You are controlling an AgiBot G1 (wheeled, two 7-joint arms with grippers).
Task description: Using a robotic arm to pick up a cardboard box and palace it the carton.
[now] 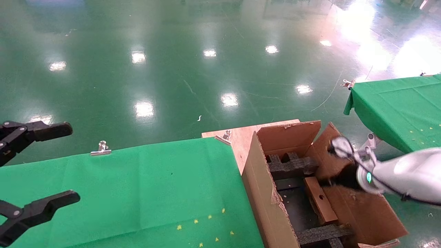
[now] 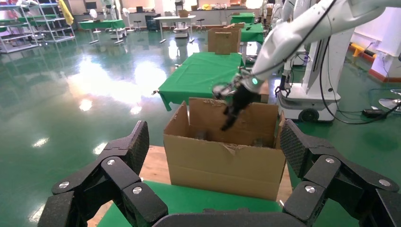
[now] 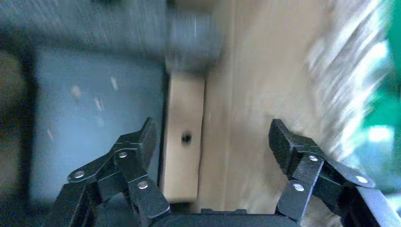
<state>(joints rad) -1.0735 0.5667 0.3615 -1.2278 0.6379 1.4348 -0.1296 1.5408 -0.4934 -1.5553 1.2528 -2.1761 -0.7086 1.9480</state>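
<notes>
The large brown carton (image 1: 265, 193) with ragged flaps stands right of the green table; it also shows in the left wrist view (image 2: 227, 161). The small flat cardboard box (image 1: 320, 203) with a round hole lies inside it, against the right wall, and shows in the right wrist view (image 3: 184, 142). The white robotic arm (image 1: 410, 175) with a teal ring reaches into the carton from the right. My right gripper (image 1: 339, 179) (image 3: 213, 130) is open just above the box, holding nothing. My left gripper (image 1: 67, 163) (image 2: 213, 137) is open and empty at the far left.
Black foam inserts (image 1: 293, 165) sit in the carton. The green-clothed table (image 1: 137, 186) has clips (image 1: 101, 148) on its far edge. A bare wooden board (image 1: 241, 137) lies beside the carton. A second green table (image 1: 399, 106) stands at the right. Shiny green floor lies beyond.
</notes>
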